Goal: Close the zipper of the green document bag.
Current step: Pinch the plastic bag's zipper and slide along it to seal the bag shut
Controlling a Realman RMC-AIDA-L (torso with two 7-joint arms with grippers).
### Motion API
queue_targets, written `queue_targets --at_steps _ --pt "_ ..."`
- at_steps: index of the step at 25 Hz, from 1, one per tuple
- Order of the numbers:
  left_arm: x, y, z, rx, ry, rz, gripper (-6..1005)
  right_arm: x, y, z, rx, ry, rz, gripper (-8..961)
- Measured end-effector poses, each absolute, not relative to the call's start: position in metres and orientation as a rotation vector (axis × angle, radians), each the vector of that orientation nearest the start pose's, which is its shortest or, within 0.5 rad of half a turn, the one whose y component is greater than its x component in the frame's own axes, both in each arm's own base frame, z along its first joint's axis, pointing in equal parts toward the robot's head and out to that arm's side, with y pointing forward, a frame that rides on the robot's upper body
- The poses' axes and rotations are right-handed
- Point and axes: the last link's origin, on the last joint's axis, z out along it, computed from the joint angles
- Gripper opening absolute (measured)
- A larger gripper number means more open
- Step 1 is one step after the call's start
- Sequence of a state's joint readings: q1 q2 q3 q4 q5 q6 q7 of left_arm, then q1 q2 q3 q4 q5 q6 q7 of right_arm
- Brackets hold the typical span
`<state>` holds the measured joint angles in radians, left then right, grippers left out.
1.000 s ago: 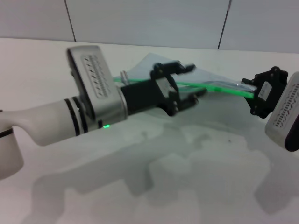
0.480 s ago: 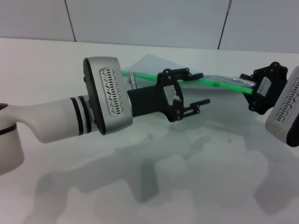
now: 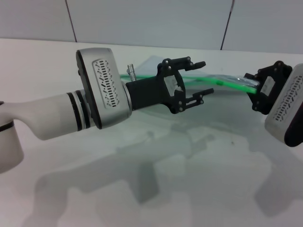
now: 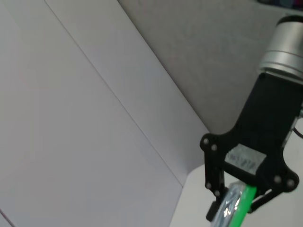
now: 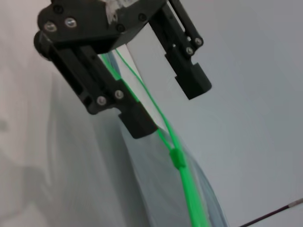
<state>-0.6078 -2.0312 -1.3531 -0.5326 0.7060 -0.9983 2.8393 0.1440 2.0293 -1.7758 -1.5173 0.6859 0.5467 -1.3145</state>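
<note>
Jaws, left gripper point(image 3: 204, 77): seen spread apart in the head view, one finger above the other, nothing held between them; the green strip is seen passing behind the gap.
Jaws, right gripper point(image 3: 249, 90): closed on the end of the zipper point(image 3: 222, 83); in the left wrist view this gripper point(image 4: 235, 210) is seen pinching the green strip and a crumpled bit of clear plastic.
Green document bag point(image 3: 151, 62): held up off the white table point(image 3: 199, 179), hanging from the right gripper; pale translucent sheet visible behind the left arm and in the right wrist view point(image 5: 161, 194).
Zipper, detail: bright green line running from behind the left gripper across to the right gripper; in the right wrist view the strip point(image 5: 189, 198) is split into two thin strands near the left gripper's fingers point(image 5: 137, 118) and joined into one band farther along.
Slider tab point(image 5: 177, 158): small green piece located at the point where the two strands meet, just beside the left gripper's lower finger, not gripped.
Backdrop: grey panelled wall point(image 3: 151, 21).
</note>
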Motion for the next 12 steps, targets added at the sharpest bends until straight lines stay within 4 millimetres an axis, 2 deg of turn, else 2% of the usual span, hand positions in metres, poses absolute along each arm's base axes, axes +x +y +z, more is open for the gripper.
queue_targets --at_steps 12 --pt "-0.1718 0.3708 -0.0759 -2.411 0.512 -0.653 552 0.1887 0.3431 -0.0045 -2.261 -0.243 -0.189 68"
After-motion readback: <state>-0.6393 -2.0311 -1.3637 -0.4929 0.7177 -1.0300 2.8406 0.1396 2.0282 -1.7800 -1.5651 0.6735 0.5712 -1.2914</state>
